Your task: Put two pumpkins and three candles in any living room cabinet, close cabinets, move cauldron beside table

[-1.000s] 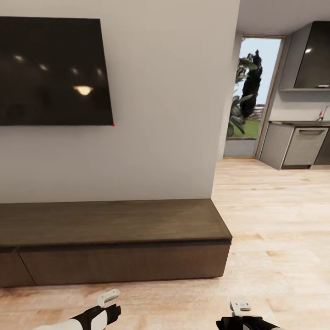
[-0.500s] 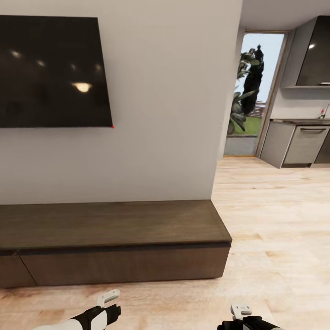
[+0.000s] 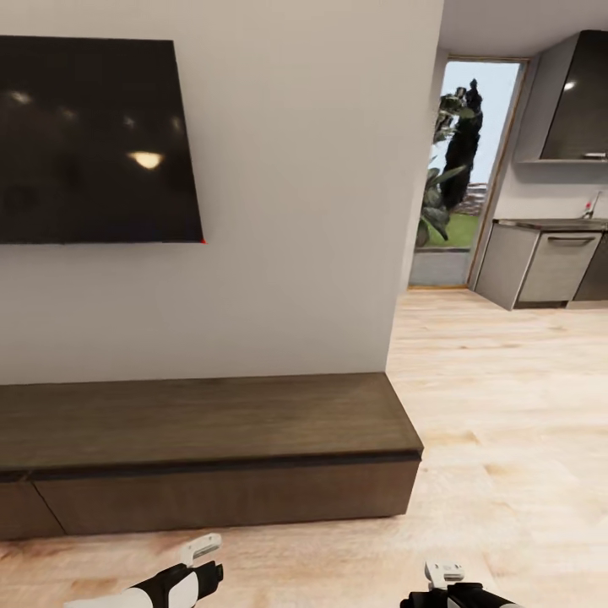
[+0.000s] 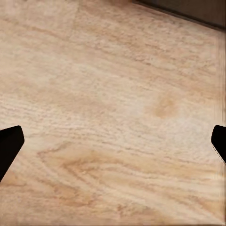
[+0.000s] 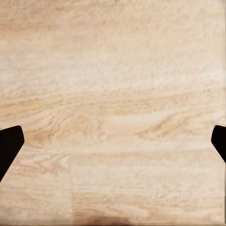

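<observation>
The long, low dark-brown cabinet [image 3: 211, 422] stands against the white wall straight ahead, and its drawer fronts [image 3: 228, 498] sit flush and shut. A dark strip of its base [image 4: 188, 9] edges the left wrist view. The pumpkins, candles, cauldron and table are out of view. My left gripper [image 4: 113, 146] hangs open over bare plank floor just in front of the cabinet, its dark fingertips [image 4: 9, 146] far apart. Further right, my right gripper [image 5: 113, 146] is open over the floor too. Both forearms [image 3: 181, 583] show at the head view's lower edge.
A large black TV [image 3: 93, 139] hangs on the wall above the cabinet. The wall ends at a corner [image 3: 414, 211]; to its right, light wood floor [image 3: 507, 405] runs to a kitchen with grey units [image 3: 549, 266] and a glass door with plants [image 3: 456, 169].
The whole head picture has shifted slightly left and down, so the camera has moved a little closer. The cabinet stays shut and both arms hold the same pose.
</observation>
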`<state>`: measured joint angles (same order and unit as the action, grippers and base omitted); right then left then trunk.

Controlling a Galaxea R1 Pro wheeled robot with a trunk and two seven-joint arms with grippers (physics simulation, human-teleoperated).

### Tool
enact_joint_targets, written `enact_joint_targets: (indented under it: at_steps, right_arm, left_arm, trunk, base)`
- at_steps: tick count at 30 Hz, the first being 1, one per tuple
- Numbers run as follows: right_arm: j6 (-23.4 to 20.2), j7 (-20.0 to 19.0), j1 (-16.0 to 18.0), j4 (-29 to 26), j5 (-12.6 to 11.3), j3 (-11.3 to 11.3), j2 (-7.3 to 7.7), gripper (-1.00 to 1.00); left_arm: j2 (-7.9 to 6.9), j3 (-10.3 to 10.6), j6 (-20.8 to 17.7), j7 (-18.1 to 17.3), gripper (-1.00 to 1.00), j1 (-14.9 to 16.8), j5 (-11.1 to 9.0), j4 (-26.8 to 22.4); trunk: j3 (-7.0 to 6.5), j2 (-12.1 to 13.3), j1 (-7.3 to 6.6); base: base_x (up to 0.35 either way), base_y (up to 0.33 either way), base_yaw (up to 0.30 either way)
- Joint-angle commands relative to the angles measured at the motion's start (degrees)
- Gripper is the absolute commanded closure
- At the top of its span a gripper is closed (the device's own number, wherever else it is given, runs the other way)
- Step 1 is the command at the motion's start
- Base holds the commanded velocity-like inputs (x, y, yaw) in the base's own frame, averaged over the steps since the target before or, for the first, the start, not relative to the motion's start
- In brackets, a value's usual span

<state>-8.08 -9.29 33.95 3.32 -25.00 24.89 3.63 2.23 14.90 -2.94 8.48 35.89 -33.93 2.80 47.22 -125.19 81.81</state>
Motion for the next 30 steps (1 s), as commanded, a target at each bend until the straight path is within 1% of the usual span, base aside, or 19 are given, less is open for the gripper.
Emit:
enact_joint_targets:
  at_steps: [1, 7, 22, 30]
  right_arm:
    - [-0.1, -0.27, 0.07, 0.11, -0.57, 0.47, 0.02, -1.0]
    - [-0.15, -0.34, 0.07, 0.11, -0.57, 0.45, 0.01, -1.0]
    - [-2.11, -0.2, 0.06, 0.11, -0.59, 0.36, 0.06, -1.0]
    - [-5.1, -0.19, 0.04, 0.11, -0.57, 0.46, 0.01, -1.0]
  left_arm:
    - [0.03, 0.48, -0.14, 0.13, -1.0, 0.06, -0.37, 0.05]
    - [0.05, 0.48, -0.14, 0.3, -1.0, 0.06, -0.37, 0.09]
    - [0.14, 0.48, -0.15, 0.4, -1.0, 0.05, -0.36, 0.07]
    - [0.29, 0.5, -0.14, 0.4, -1.0, 0.03, -0.35, 0.07]
  trunk:
    - [-0.13, 0.39, -0.24]
    - [-1.21, 2.8, -1.55]
    - [-3.81, 8.81, -4.85]
    - [-4.77, 12.02, -6.61]
  base:
    - [0.0, 0.0, -0.217]
    - [0.0, 0.0, -0.277]
    - [0.0, 0.0, -0.294]
    - [0.0, 0.0, -0.235]
